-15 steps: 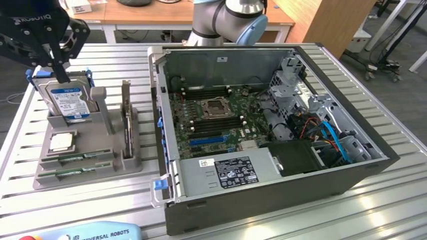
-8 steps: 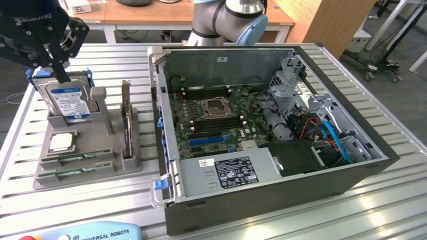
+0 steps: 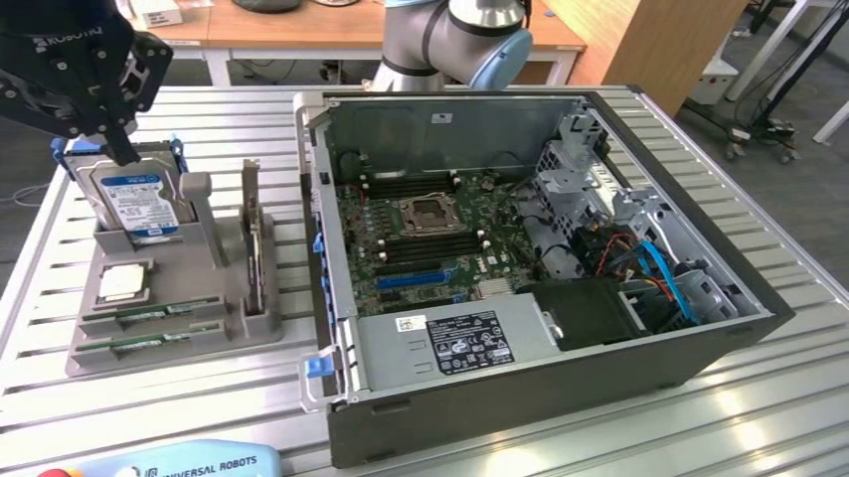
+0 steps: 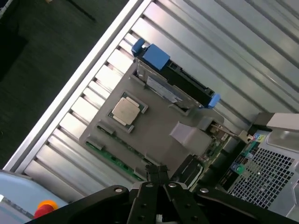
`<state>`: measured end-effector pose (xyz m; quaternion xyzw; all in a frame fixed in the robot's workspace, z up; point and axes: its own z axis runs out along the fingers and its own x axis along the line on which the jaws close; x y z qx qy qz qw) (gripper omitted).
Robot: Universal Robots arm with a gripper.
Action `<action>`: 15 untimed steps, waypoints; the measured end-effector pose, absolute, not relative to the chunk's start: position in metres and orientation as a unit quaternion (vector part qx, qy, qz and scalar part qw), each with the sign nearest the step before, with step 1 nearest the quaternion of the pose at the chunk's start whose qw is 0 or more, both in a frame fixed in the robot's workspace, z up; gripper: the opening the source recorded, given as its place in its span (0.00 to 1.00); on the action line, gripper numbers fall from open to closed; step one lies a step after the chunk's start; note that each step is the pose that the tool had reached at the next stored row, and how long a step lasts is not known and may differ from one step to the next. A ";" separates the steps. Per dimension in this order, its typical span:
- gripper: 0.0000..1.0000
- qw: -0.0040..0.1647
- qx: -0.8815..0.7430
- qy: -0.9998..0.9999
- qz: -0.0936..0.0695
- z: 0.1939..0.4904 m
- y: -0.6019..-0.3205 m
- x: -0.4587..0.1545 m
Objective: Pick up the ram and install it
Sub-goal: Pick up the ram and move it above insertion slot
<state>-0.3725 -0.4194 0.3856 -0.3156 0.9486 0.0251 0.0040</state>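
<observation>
While jaws sit shut and empty, ROBOTIQ gripper (image 3: 119,149) hangs by drive (image 3: 133,194) | ram (image 3: 143,317) in tray (image 3: 193,290) | pendant (image 3: 199,463): UNIVERSAL ROBOTS

Above the 2 ram sticks (image 3: 149,316) at the near end of the holder (image 3: 173,351) the way is open. The upright hard drive (image 3: 133,199) stands beyond, a tall card (image 3: 251,231) on the exterior view's right.

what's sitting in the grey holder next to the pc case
In the grey holder: an upright blue-labelled hard drive, a silver processor chip, two ram sticks in front slots, and an upright card. The gripper hides part of the drive's top; the slots' insides are covered.
</observation>
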 end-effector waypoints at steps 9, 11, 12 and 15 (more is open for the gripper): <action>0.10 0.002 -0.392 0.920 0.025 0.385 -0.419 -0.372; 0.10 0.001 -0.409 0.912 0.025 0.385 -0.419 -0.373; 0.10 0.001 -0.417 0.908 0.025 0.385 -0.419 -0.373; 0.10 0.001 -0.442 0.897 0.025 0.385 -0.419 -0.373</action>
